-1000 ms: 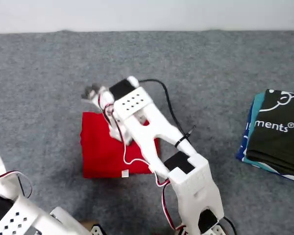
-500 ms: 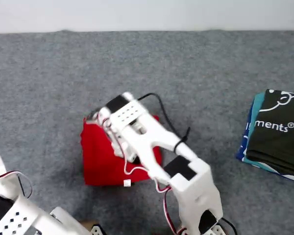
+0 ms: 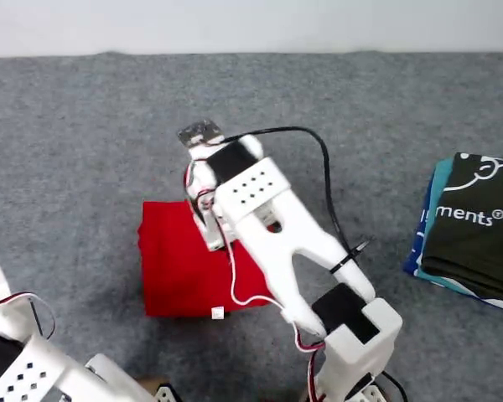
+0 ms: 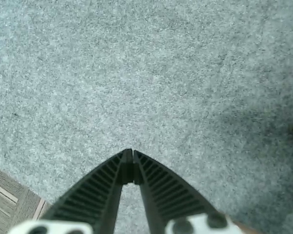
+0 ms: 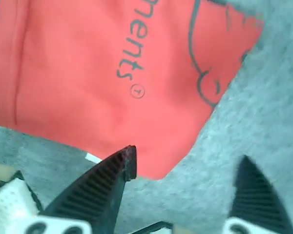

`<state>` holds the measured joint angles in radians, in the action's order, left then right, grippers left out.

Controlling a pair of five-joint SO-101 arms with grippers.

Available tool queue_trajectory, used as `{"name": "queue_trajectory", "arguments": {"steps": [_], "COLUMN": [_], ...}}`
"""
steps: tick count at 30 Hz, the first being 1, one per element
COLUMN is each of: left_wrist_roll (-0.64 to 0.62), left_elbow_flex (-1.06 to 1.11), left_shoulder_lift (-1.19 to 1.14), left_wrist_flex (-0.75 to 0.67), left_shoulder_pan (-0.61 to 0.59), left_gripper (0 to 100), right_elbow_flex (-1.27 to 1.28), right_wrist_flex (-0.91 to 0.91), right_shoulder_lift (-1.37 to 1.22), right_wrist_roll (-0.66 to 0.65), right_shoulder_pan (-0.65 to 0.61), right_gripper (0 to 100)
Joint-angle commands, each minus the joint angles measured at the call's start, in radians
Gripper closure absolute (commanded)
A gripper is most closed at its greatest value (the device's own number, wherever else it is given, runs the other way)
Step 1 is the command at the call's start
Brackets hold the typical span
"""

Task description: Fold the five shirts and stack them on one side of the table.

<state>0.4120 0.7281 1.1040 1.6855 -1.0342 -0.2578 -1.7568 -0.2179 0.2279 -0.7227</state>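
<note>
A folded red shirt (image 3: 176,260) with dark print lies flat on the grey carpet, left of the middle. My right arm (image 3: 251,188) leans over its far edge. In the right wrist view my right gripper (image 5: 185,157) is open just above one corner of the red shirt (image 5: 102,73), with nothing between its fingers. A stack of folded shirts (image 3: 474,230) sits at the table's right edge, dark green on top with teal and blue below. My left gripper (image 4: 133,155) is shut and empty over bare carpet.
The left arm's white base (image 3: 21,368) sits at the front left corner. Grey carpet (image 3: 377,117) covers the table between the red shirt and the stack. A wooden floor strip (image 4: 10,202) shows past the carpet's edge.
My right arm dipped onto the right part of the red shirt, then lifted and swung back and to the right. The shirt stays flat. The left arm has not moved.
</note>
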Motion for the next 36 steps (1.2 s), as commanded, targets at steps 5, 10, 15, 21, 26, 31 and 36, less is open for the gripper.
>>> {"name": "queue_trajectory", "arguments": {"steps": [5, 10, 15, 21, 26, 31, 36], "left_wrist_roll": [-0.008, -0.008, -0.008, -0.008, -0.008, -0.008, -0.008], "left_elbow_flex": [-0.004, -0.004, -0.004, -0.004, -0.004, -0.004, -0.004], "left_shoulder_lift": [0.011, 0.011, 0.011, 0.011, 0.011, 0.011, 0.011], "left_wrist_flex": [-0.025, -0.026, -0.026, -0.026, -0.026, -0.026, -0.026], "left_shoulder_pan": [0.003, 0.005, 0.003, 0.002, 0.002, 0.002, 0.000], "left_gripper": [99, 99, 99, 99, 99, 99, 99], "right_elbow_flex": [-0.002, -0.002, -0.002, -0.002, -0.003, -0.057, -0.061], "right_wrist_flex": [-0.028, 0.019, 0.093, 0.101, 0.064, -0.042, -0.038], "right_shoulder_lift": [-0.124, -0.275, -0.429, -0.526, -0.533, -0.529, -0.450], "right_wrist_roll": [0.138, 0.132, 0.129, 0.003, -0.135, -0.210, -0.552], "right_shoulder_pan": [-0.028, -0.022, -0.015, -0.010, 0.059, 0.185, 0.409], "right_gripper": [63.7, 63.7, 63.8, 81.0, 95.6, 98.7, 98.8]}}
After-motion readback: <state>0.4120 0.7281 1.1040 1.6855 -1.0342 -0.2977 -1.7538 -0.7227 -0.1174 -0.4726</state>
